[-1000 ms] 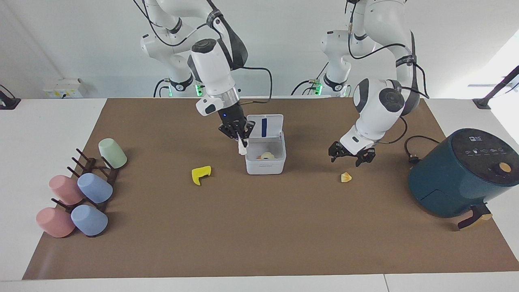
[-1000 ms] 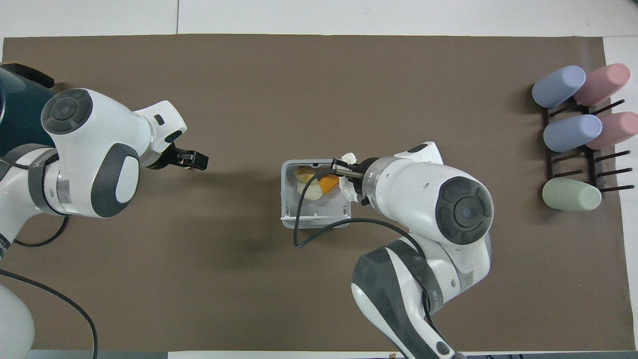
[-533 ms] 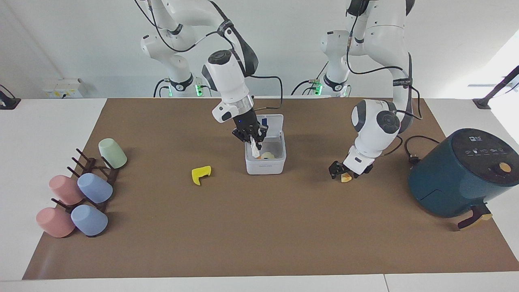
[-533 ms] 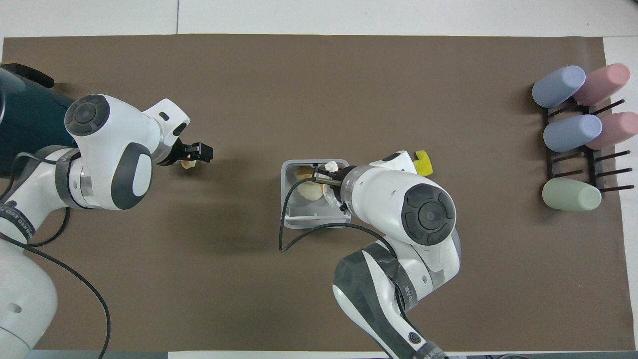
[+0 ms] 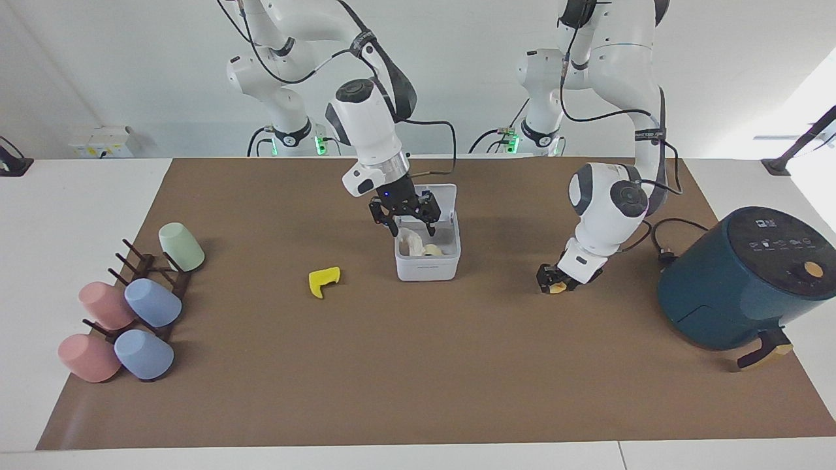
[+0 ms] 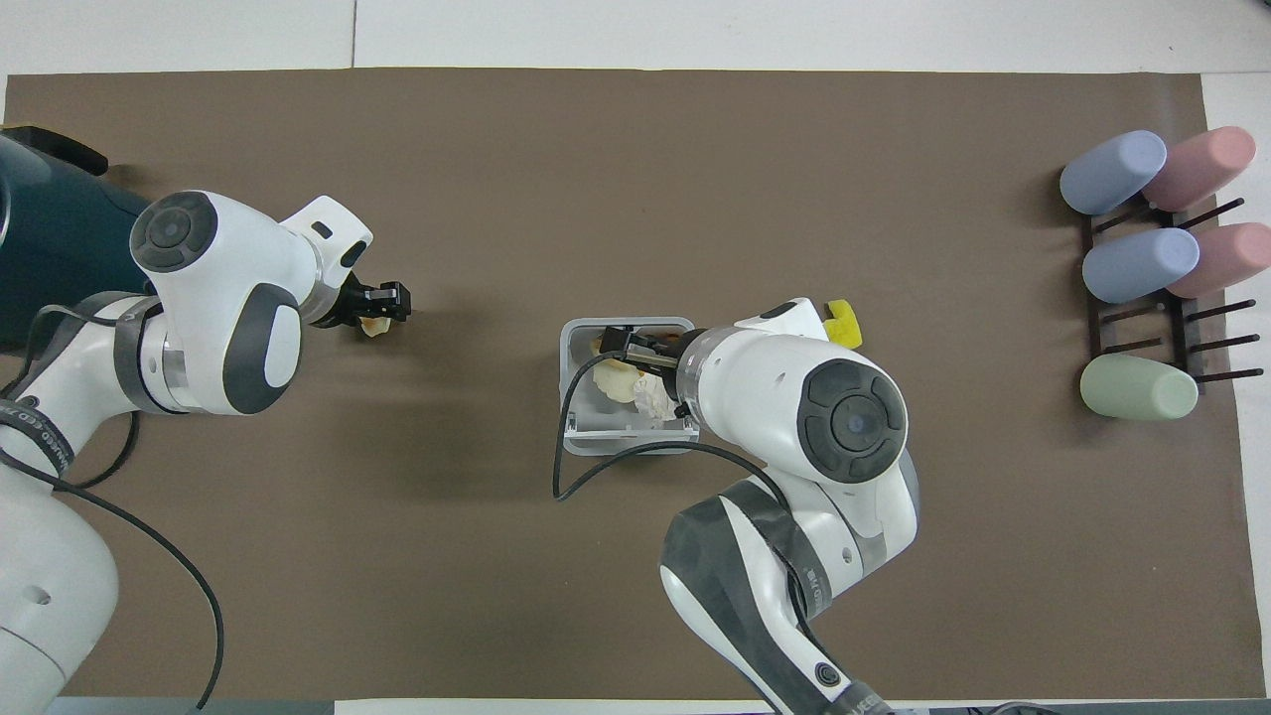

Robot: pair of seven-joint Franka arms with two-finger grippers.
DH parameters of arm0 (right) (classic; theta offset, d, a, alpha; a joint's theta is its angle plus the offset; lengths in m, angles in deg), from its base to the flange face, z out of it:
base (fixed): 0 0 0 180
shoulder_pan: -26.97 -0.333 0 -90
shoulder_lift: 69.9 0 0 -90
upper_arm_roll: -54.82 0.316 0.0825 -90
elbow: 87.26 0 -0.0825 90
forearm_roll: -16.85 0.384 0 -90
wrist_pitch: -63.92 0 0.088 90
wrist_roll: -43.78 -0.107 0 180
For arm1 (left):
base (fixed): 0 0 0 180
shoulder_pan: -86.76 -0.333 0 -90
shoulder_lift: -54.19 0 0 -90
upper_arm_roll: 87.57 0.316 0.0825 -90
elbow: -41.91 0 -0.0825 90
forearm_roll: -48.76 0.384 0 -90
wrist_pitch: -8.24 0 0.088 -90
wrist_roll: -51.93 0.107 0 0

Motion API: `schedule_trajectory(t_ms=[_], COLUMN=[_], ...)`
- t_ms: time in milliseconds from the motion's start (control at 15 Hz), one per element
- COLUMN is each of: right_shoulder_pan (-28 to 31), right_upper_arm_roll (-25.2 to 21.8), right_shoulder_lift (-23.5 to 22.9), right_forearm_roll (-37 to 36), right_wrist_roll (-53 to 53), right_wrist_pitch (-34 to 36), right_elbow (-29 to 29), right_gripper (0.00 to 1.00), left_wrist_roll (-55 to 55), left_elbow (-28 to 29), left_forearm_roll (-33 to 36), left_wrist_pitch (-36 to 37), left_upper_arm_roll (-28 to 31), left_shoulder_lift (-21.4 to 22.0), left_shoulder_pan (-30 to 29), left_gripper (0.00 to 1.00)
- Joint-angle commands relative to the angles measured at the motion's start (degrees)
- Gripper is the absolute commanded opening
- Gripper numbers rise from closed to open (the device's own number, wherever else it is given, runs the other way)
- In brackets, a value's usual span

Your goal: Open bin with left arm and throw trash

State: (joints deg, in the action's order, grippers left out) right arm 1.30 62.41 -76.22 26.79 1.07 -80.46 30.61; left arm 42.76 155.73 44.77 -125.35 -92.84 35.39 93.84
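bin (image 5: pixel 428 260) sits mid-bench w/ lid (image 5: pixel 436 201) hinged up on the side nearest the robots. right tool (image 5: pixel 404 217) hangs over the open bin, fingers spread apart, nothing in them. white tissue (image 5: pixel 409 241) lies inside the bin, beside some pale and orange scraps (image 5: pixel 431 249). overhead view: tissue (image 6: pixel 652 395) in the bin's interior, right tool (image 6: pixel 630 345) over the opening. yellow piece (image 5: pixel 324 281) lies on the brown mat (image 5: pixel 418 365), beside the bin toward the right arm's end, apart from it. left tool (image 5: pixel 554 281) is down at the mat toward the left arm's end, fingers closing round the small orange-yellow chunk (image 5: pixel 556 286); overhead view: chunk (image 6: pixel 375 325) at the left tool's (image 6: pixel 387 303) tips. teal air fryer (image 5: pixel 751 277) at the left arm's end of the bench. pastel cups (image 5: pixel 127 312) on their rack at the right arm's end.
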Motion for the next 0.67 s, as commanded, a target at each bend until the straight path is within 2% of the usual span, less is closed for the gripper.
schedule_trajectory(t_ms=[0,267,400,600], right_shoulder_pan=[3.2,10.9,15.1,16.9], right_upper_arm_roll=[-0.3,-0.3,-0.3,-0.3], right_shoulder_lift=[-0.4,-0.1,-0.4,-2.2], right_forearm_roll=[0.1,-1.6,-3.8,-5.5], right_wrist_roll=[7.6,15.1,17.9,23.9], right_wrist_pitch=[4.4,4.7,4.6,4.4], right_elbow=[-2.6,-0.6,-0.1,1.4], right_gripper=[1.00,1.00,1.00,1.00], left_wrist_roll=[-0.4,-0.4,-0.3,-0.3], left_elbow=[0.3,0.2,0.1,-0.1], left_forearm_roll=[-0.1,-0.1,-0.1,-0.1], left_wrist_pitch=[-1.2,-1.2,-1.2,-1.1], left_upper_arm_roll=[-0.1,-0.1,-0.1,0.0], left_shoulder_lift=[-0.3,-0.3,-0.3,-0.3], left_shoulder_pan=[-0.2,-0.3,-0.3,-0.3], left_gripper=[0.49,0.37,0.34,0.22])
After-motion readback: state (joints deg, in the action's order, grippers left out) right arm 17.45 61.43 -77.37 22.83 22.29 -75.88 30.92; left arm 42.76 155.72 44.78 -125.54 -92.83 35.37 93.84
